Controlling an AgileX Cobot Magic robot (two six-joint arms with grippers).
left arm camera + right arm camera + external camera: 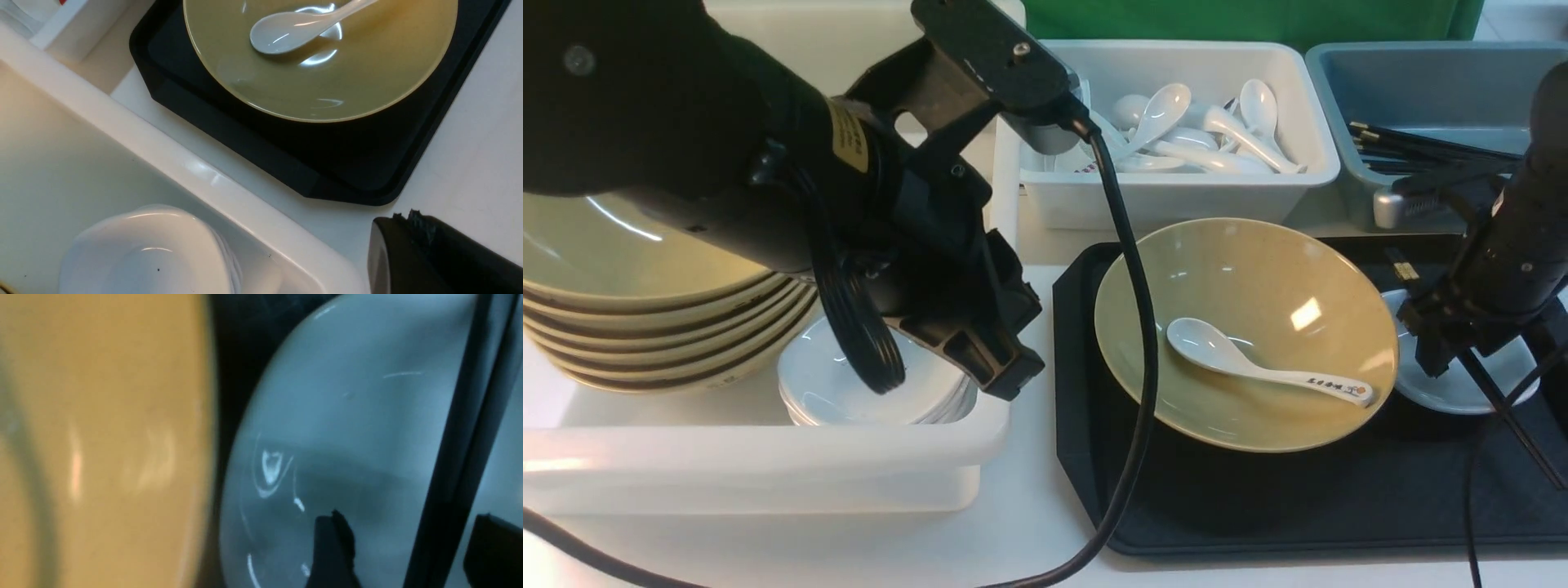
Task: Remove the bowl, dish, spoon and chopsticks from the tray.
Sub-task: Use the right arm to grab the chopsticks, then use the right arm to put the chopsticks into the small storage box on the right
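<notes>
1. Front view: white tabletop (pixel 1031 465), green cloth (pixel 1217 18) behind. On the black tray (pixel 1258 510) sit the mustard-tan bowl (pixel 1250 265), white soup spoon (pixel 1205 345) lying inside it, and the small white dish (pixel 1437 394) beside it. Black chopsticks (pixel 1488 384) slant across the dish. Right gripper (pixel 1462 351) is down over them; left gripper (pixel 1017 377) hangs near the bin of stacked dishes (pixel 800 465), jaws pressed together, nothing held.
2. Writing, same view: dark characters and a small orange print on the spoon handle, too small to read surely. Yellow label on the left arm (pixel 768 163), illegible.
3. Left wrist view: bowl and spoon on the tray; closed fingertips apart from both. No brand found.
4. Right wrist view: jaws spread, chopsticks between them, unpinched. No lettering.
5. Judgement: chopstick pickup in hand. Next: centre, close on both sticks, lift clear of the dish, carry to the grey-blue bin (pixel 1429 61).
</notes>
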